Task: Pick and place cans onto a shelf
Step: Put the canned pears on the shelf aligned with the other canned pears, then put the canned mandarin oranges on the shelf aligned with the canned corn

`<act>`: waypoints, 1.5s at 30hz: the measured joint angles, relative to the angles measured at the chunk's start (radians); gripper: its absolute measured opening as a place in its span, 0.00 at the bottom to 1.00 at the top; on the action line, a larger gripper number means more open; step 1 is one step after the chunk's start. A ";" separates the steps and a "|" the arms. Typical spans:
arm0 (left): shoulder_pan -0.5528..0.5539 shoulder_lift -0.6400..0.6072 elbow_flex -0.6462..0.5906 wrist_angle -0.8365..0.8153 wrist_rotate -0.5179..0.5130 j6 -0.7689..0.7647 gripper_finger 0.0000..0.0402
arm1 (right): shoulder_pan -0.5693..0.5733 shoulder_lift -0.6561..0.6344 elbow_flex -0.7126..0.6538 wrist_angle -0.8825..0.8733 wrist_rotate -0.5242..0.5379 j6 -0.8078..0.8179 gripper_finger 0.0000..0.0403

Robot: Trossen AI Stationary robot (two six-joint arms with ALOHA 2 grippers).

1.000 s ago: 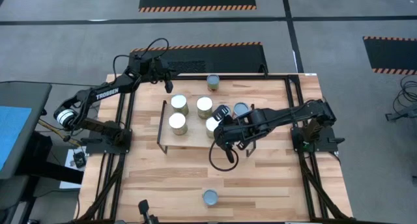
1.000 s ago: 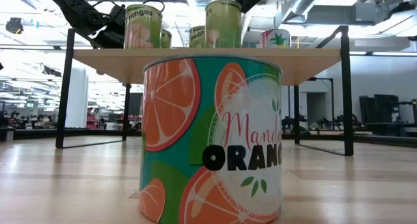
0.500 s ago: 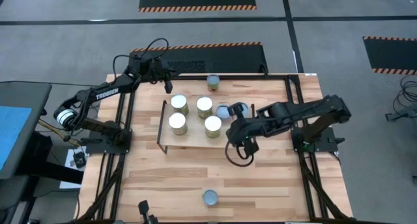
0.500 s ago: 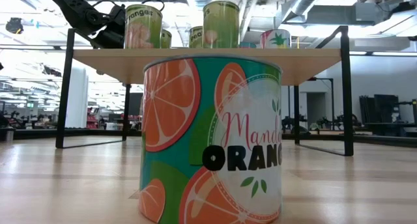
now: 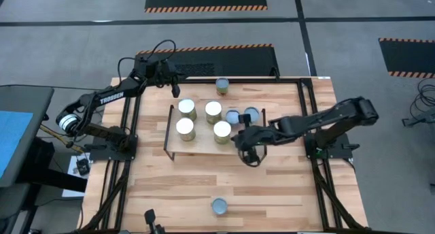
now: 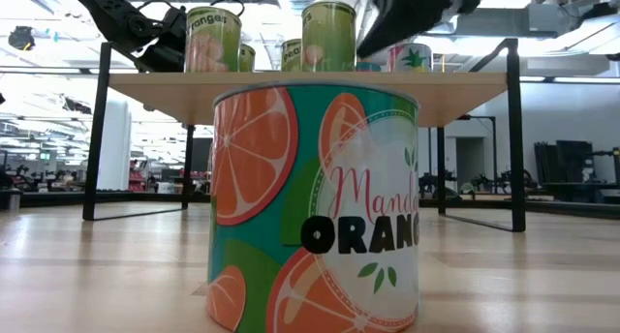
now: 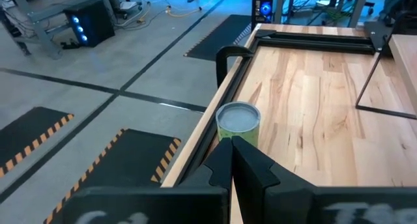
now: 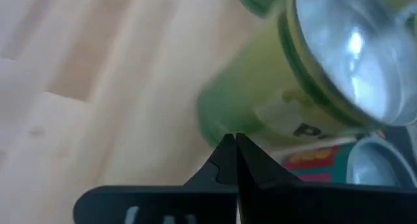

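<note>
The shelf (image 5: pixel 204 144) stands on the tabletop (image 5: pixel 272 186) toward its far middle part, and six cans sit on it: four with pale tops in two rows, at (image 5: pixel 187 109), (image 5: pixel 213 111), (image 5: pixel 185 128) and (image 5: pixel 222 130), and two bluish-topped ones, (image 5: pixel 233 117) and (image 5: pixel 251 115), at the shelf's right end. A seventh can (image 5: pixel 221 86) stands on the tabletop close to the far edge, behind the shelf, and an eighth can (image 5: pixel 219 206) with an orange-patterned label stands by the near edge, well apart from the rest. The right hand (image 5: pixel 246 140) hangs over the right end of the shelf, just beside the near-row can at its right end; its fingers are clenched together with nothing between them, and the right wrist view shows a green-labelled can (image 8: pixel 287 74) close in front of the fingertips. The left hand (image 5: pixel 174 88) waits above the far left corner of the tabletop, clenched and empty, with the far-edge can (image 7: pixel 238 123) ahead of it.
</note>
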 joint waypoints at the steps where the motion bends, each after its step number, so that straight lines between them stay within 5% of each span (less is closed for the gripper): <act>1: 0.000 0.000 0.000 0.000 0.000 -0.002 0.00 | -0.006 0.017 0.000 0.005 0.017 0.008 0.02; 24: -0.001 0.000 0.000 0.002 0.001 -0.011 0.00 | -0.028 0.083 0.000 0.090 0.090 0.053 0.02; 35: -0.001 -0.007 0.000 -0.001 0.001 0.002 0.00 | 0.116 -0.107 0.023 -0.236 0.082 0.267 0.01; 40: 0.000 -0.023 -0.001 0.015 0.001 0.025 0.00 | 0.181 -0.173 0.013 -0.242 0.083 0.278 0.01; 45: 0.000 -0.046 -0.001 0.022 0.004 0.015 0.00 | 0.174 -0.281 -0.141 -0.065 0.035 0.219 0.01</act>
